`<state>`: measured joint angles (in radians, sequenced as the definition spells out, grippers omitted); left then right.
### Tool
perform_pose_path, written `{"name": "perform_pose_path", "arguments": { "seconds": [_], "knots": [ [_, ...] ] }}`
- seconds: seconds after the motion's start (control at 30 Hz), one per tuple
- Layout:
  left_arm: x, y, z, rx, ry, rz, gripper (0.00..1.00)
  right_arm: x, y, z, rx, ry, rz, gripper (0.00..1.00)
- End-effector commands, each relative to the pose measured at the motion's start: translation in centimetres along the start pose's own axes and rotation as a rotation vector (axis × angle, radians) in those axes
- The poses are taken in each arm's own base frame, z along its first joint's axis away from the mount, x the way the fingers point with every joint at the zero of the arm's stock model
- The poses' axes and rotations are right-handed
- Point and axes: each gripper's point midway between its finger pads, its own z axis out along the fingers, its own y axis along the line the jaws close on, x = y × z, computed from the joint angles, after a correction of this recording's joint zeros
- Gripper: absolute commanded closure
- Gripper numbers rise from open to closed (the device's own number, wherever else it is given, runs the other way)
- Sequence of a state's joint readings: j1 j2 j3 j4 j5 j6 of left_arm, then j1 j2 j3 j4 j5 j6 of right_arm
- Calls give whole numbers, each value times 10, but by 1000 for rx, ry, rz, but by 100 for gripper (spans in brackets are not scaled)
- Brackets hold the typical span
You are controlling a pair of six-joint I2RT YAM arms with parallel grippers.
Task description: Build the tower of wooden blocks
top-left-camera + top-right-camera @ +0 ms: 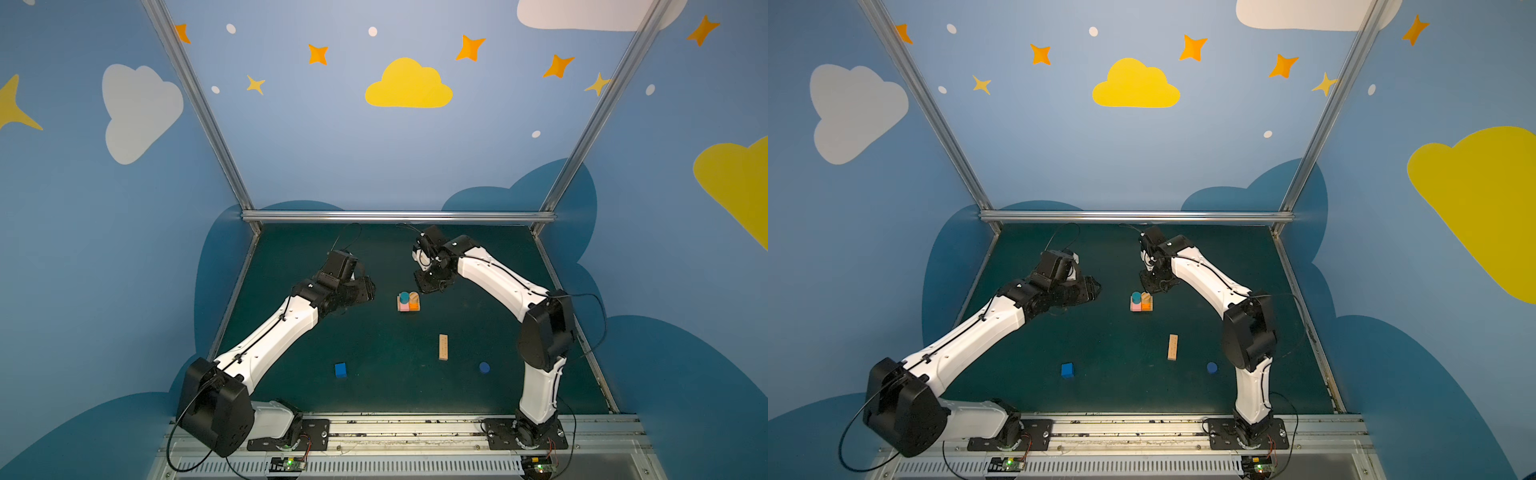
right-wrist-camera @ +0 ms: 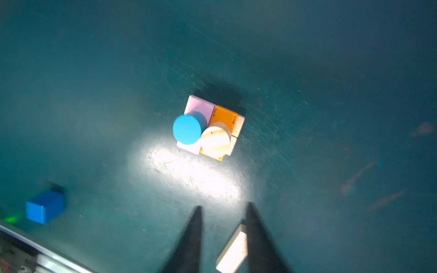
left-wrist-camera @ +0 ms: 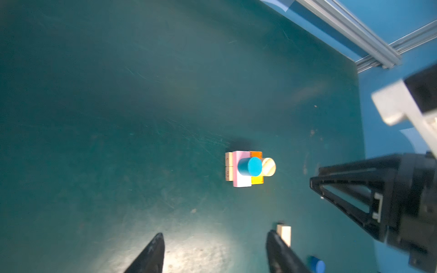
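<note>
Both top views put the wood block tower [image 1: 408, 302] near the middle of the bench [image 1: 395, 395]. The teal cylinder [image 1: 404, 296] and tan cylinder [image 1: 414, 296] stand side by side on the pink bar [image 1: 402, 307] and orange bar [image 1: 414, 307]. The left gripper [image 1: 368, 293] hangs to the tower's left, and the right gripper [image 1: 426, 284] hangs just behind it, toward the back edge. A loose tan bar [image 1: 444, 347] lies toward the front edge, right of centre and nearer the right arm, its long axis running front to back. The blue cube [image 1: 340, 370] and dark-blue cylinder [image 1: 484, 367] sit closer still to the front edge. Left wrist view: the jaws stand well apart and empty, with the tower ahead. Right wrist view: the fingers [image 2: 254, 227] are blurred and narrowly apart, clamping nothing. The tan bar shows through their gap, so it lies frontward of that gripper.
</note>
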<state>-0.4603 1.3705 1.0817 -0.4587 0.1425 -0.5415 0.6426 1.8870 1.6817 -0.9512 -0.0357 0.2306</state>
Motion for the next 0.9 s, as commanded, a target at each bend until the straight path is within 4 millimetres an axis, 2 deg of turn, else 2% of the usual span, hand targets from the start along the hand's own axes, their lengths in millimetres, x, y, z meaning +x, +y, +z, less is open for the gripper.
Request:
{"name": "perform_pose_path", "arguments": {
  "seconds": [0.0, 0.17, 0.43, 0.63, 0.87],
  "knots": [
    [5, -7, 14, 46, 41, -20, 46, 4, 1, 2, -40, -37, 50, 100],
    [17, -16, 37, 83, 130, -33, 70, 21, 1, 23, -92, -15, 102, 100],
    [26, -17, 65, 78, 191, -42, 95, 18, -4, 46, -163, -50, 176, 100],
    [33, -19, 82, 69, 229, -39, 96, 17, -7, 56, -195, -41, 214, 100],
    [36, -20, 90, 41, 256, -19, 96, 20, -7, 63, -211, -20, 229, 100]
  ]
}}
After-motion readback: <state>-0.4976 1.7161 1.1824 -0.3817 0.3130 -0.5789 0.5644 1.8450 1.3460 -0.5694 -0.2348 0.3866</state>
